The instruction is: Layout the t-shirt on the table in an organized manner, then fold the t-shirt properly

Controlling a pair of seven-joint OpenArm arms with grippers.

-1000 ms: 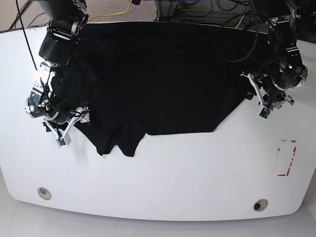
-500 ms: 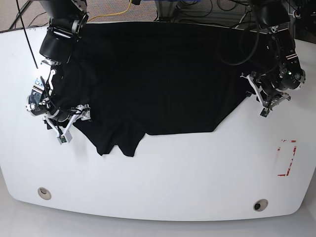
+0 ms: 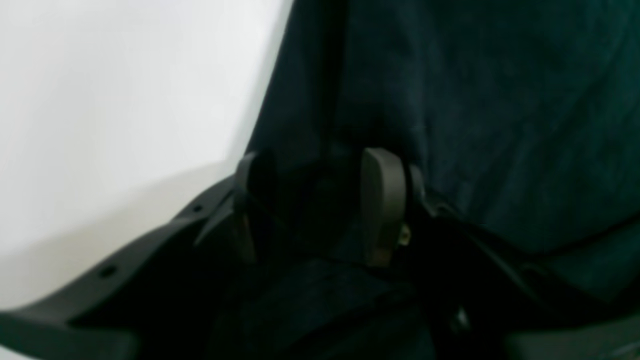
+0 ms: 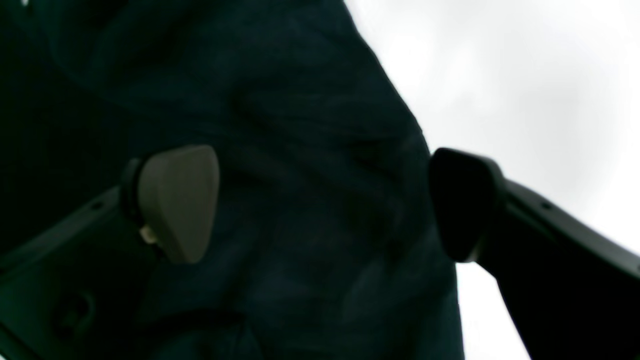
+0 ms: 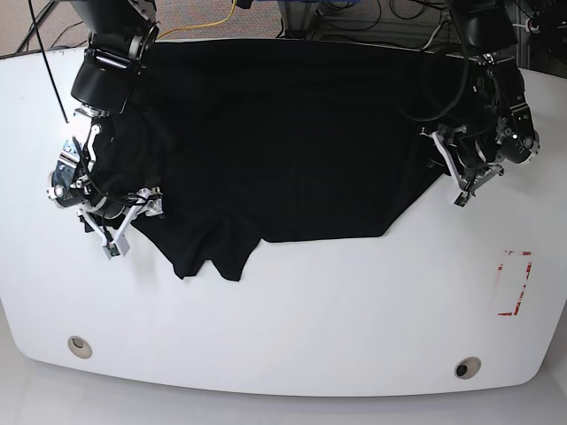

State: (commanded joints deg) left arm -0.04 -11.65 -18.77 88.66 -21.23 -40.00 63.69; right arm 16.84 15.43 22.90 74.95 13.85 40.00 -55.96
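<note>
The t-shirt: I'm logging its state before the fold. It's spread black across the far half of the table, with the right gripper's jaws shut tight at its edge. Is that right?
Not quite. The black t-shirt does lie spread across the far half of the table, but the right gripper is open: the right wrist view shows its jaws wide apart, with the fabric's edge between them.

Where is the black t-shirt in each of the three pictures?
Base: the t-shirt spreads over the table's far half.
Left wrist: it fills the right side and lies between the left gripper fingers.
Right wrist: it fills the left and middle.
Shared landmark: the white table.
</note>
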